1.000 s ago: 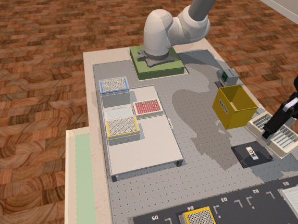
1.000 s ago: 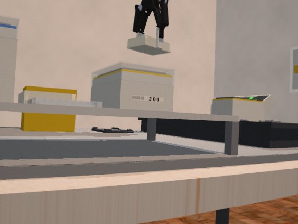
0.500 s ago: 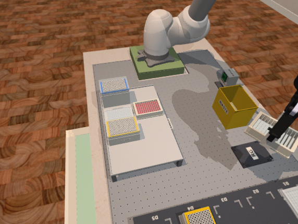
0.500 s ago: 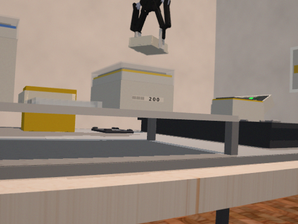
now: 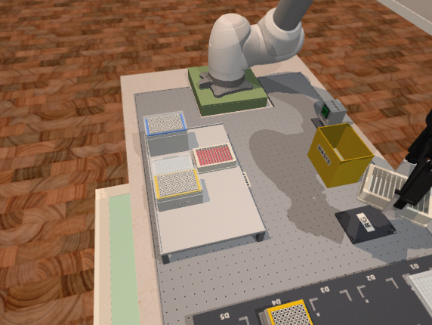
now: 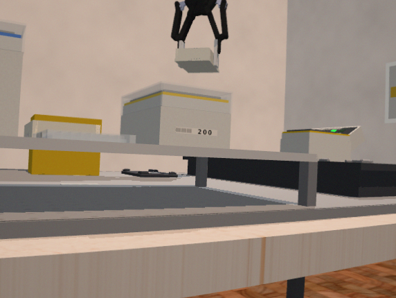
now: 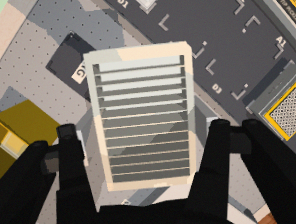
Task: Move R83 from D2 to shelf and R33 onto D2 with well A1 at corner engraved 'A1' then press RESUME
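The reservoir (image 7: 141,116) hangs level in the air, its twelve troughs facing up, clamped across its long sides by the black hand (image 7: 145,145). Kept flat like this, the liquid it may hold should stay in. In the top view it floats past the yellow waste bin (image 5: 341,155) and partly above the dark regrip plate (image 5: 365,224), well above the bench (image 5: 226,287). The wrist view shows the dark deck (image 7: 225,35) ahead with bare corner brackets at D2 and D3, so that slot looks free. The open well plate (image 5: 422,287) sits at the deck's far end, and the yellow-rimmed tip rack (image 5: 290,313) at D4. The shelf (image 5: 211,212) lies well apart across the perforated bench, its near half bare. Any route should skirt the open plate.
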Controlling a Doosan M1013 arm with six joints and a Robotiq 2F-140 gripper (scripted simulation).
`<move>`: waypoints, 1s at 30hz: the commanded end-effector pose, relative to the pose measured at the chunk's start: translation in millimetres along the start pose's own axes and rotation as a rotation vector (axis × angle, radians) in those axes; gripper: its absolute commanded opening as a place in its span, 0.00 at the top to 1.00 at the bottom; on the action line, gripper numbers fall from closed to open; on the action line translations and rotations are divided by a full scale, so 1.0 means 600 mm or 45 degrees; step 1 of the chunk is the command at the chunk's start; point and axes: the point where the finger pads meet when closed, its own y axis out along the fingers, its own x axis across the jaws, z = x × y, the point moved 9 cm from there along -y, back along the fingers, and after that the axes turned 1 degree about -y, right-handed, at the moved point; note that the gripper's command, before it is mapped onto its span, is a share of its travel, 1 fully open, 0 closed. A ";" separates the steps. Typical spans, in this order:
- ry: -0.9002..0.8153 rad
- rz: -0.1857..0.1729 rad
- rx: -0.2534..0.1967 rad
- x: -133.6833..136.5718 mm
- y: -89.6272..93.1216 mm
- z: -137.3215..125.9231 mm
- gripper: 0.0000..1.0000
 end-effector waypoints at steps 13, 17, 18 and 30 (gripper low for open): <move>-0.345 0.000 0.000 0.000 0.000 0.000 1.00; -0.447 0.000 0.000 0.000 0.000 0.000 1.00; -0.472 0.000 0.000 0.000 0.000 0.000 1.00; -0.727 0.000 0.000 0.000 0.000 0.000 1.00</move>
